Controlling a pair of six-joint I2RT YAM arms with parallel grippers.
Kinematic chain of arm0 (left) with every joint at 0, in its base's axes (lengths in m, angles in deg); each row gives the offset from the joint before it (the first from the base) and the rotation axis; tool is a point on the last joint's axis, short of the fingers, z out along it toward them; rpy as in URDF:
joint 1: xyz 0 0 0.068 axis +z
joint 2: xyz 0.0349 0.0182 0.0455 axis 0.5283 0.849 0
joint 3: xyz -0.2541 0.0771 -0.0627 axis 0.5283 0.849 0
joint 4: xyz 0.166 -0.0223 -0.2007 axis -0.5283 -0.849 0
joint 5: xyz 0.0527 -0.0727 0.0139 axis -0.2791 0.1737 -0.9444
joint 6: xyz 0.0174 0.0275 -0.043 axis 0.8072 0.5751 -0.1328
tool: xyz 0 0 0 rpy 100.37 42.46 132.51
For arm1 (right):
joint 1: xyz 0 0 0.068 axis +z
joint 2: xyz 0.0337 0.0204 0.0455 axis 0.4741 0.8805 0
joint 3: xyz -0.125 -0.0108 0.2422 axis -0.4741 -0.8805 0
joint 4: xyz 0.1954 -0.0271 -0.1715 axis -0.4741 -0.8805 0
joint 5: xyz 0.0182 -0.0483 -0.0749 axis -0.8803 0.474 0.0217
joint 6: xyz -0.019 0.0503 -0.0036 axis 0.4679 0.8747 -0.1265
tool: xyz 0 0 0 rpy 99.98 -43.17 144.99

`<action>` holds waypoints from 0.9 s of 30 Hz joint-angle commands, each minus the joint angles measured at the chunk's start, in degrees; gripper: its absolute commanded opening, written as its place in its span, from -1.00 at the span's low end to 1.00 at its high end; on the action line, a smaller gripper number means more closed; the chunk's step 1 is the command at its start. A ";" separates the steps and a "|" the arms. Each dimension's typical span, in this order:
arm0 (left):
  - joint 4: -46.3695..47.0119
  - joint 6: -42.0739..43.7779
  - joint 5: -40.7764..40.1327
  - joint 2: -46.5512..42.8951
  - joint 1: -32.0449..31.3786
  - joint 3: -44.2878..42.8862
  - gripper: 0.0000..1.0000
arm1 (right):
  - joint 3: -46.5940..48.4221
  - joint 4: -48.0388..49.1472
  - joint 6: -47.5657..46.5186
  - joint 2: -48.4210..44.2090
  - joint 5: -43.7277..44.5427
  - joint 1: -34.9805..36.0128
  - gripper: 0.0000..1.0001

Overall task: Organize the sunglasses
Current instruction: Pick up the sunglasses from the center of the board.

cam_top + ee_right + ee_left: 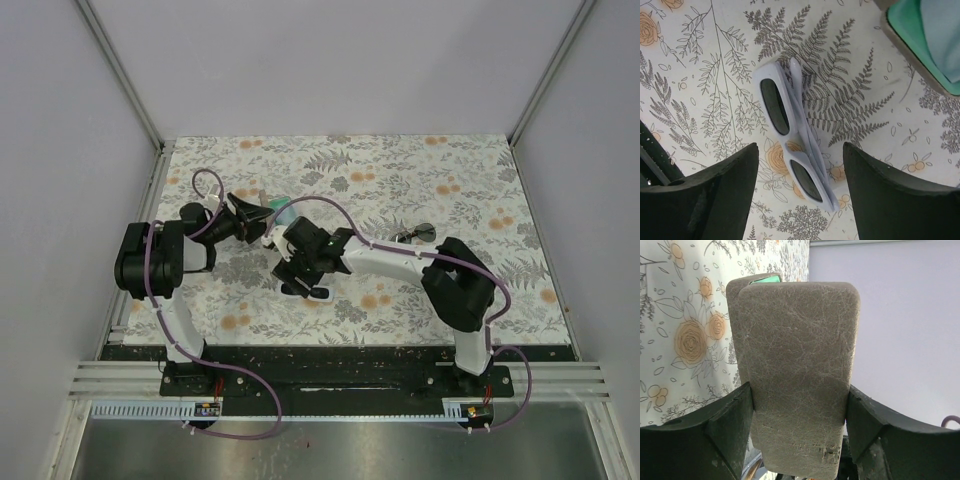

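Observation:
The white-framed sunglasses [790, 135] with dark lenses lie folded on the floral table. My right gripper [800, 152] is open, with its fingers on either side of them and above them, not touching. In the top view this gripper [300, 272] partly covers them. The thin dark wire-frame sunglasses [415, 234] lie alone on the table further right. My left gripper [799, 390] is shut on the lid of a tan-grey hard case [795, 355] with a green lining. It holds the case open at the table's left-middle [280, 210].
The open case's green inside [912, 45] holds a light-blue cloth [942, 35], just up and slightly left of the white sunglasses. The floral tablecloth [480, 190] covers the table, with grey walls on three sides.

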 commanded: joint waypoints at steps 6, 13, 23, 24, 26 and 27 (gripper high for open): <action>3.70 0.57 0.59 -2.38 0.79 -1.71 -0.22 | 2.02 -3.62 -5.95 6.54 2.94 3.05 0.35; 3.71 0.92 0.67 -2.29 0.62 -1.18 -0.22 | -6.06 1.20 -1.22 -0.29 4.10 3.41 -0.52; -3.06 6.89 0.06 -5.01 -5.70 0.57 -0.22 | -23.55 15.53 19.86 -26.56 -9.43 -7.38 -0.54; -3.85 7.68 -0.03 -5.27 -6.14 0.92 -0.22 | -25.04 16.41 21.89 -28.59 -9.97 -9.23 -0.52; -5.78 9.52 -0.20 -5.89 -7.89 1.63 -0.22 | -26.72 17.12 25.32 -33.25 -10.06 -12.49 -0.48; -6.83 10.49 -0.38 -6.33 -8.69 2.15 -0.22 | -27.25 17.39 26.73 -34.66 -9.36 -13.37 -0.44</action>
